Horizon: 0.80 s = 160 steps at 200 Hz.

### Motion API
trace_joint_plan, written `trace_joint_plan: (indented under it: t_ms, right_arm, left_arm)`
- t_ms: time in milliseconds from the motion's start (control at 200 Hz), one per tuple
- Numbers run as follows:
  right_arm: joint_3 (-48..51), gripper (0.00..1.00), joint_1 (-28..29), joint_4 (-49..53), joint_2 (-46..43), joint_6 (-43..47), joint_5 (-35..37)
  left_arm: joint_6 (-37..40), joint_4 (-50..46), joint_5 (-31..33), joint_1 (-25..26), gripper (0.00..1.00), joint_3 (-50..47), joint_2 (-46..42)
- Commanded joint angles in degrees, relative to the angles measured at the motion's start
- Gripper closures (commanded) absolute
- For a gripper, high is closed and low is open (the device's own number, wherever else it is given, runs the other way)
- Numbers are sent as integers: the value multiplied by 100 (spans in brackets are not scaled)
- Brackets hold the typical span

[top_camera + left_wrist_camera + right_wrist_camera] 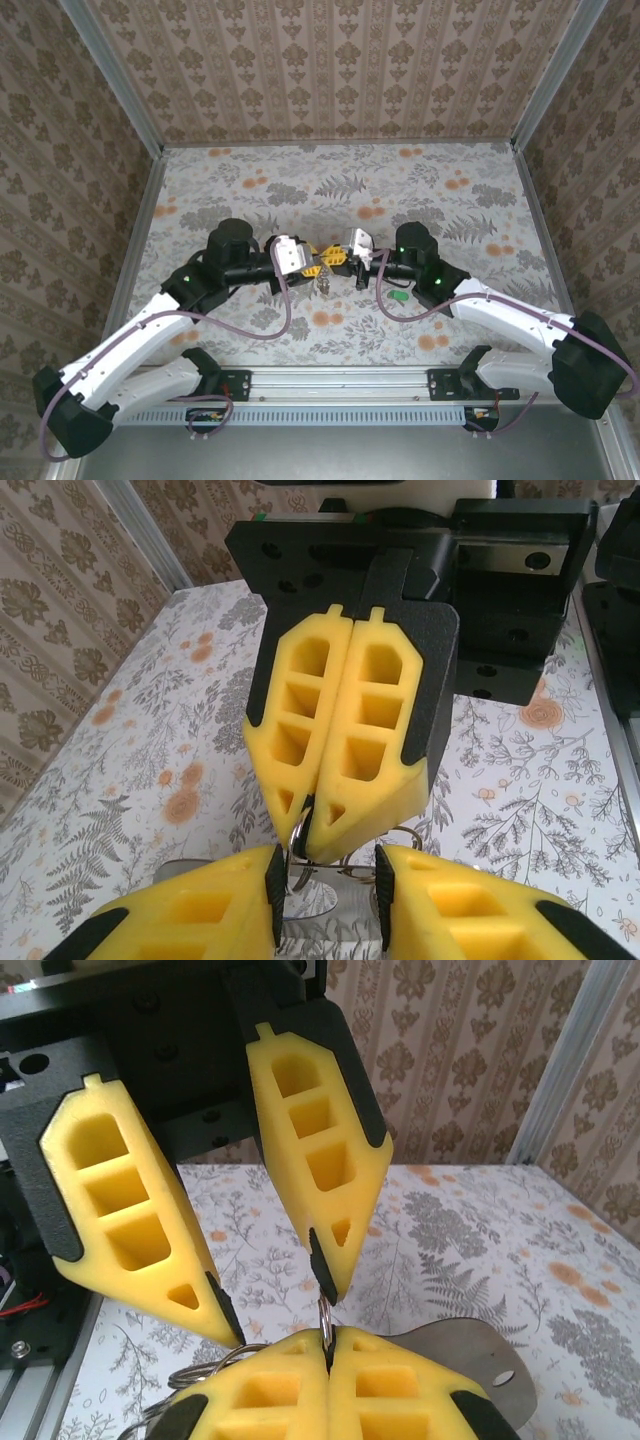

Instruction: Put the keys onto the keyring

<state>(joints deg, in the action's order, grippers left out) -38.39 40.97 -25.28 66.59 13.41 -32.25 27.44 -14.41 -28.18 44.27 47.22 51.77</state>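
The keyring (325,1318) is a thin metal ring held in the air between both grippers, above the middle of the table (340,190). My right gripper (328,1345) is shut on its wire. More of its coils (205,1368) stick out to the lower left. My left gripper (328,880) is open, its pads on either side of the ring's wire (340,874). A flat metal tag (470,1360) hangs beside the ring. In the top view the two grippers meet tip to tip (328,263), with the ring and tag dangling below. A small green key (400,295) lies on the table under my right arm.
Patterned walls close the table in on three sides, with metal posts (545,80) at the corners. Purple cables (285,310) loop down from both arms near the front rail (340,385).
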Motion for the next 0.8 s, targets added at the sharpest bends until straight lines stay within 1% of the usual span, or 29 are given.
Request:
trace_joint_plan:
  t_ms: [0,95,155,220,585,675,795]
  right_arm:
    - [7,100,-26,-751,-260,-123,-452]
    - [59,100,-28,-841,-300,-114,-511]
    - [69,100,-32,-872,-313,-123,-556]
    - [64,100,-28,-908,-305,-131,-631]
    - [51,100,-28,-956,-236,-97,-776]
    - [51,100,-29,-940,-216,-55,-784]
    - [58,100,-30,-931,-191,8,-792]
  left_arm:
    - [-4,-325,120,-52,67,33,-159]
    - [-11,-365,111,-133,66,11,-345]
    - [11,-338,146,-173,59,-58,-476]
    - [28,-289,147,-205,56,-187,-606]
    - [-279,359,-155,-230,58,-433,-637]
    - [-181,366,-259,-234,59,-407,-642]
    - [129,177,-467,-273,58,-386,-723]
